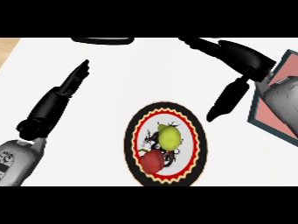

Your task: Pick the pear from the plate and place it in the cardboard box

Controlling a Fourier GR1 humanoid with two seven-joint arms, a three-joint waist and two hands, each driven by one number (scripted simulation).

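L hand (64, 92): fingers straight, flat, pointing up-right over white desk (80, 144), holding nothing. R hand (241, 59): spread wide, fingers reaching up-left, thumb hanging down toward plate, also holding nothing. Grey forearms, black glossy hands. Pear (170, 136): yellow-green, smooth, sits approx center of plate (133, 140), touching red fruit (153, 161) just below it. Plate: round, black rim w/ red-yellow zigzag band, dark pattern inside. Cardboard box (283, 70): reddish inside, dark edge, partly hidden behind R forearm, cut off at right edge. Dark object (102, 40) at top edge, can't ID.
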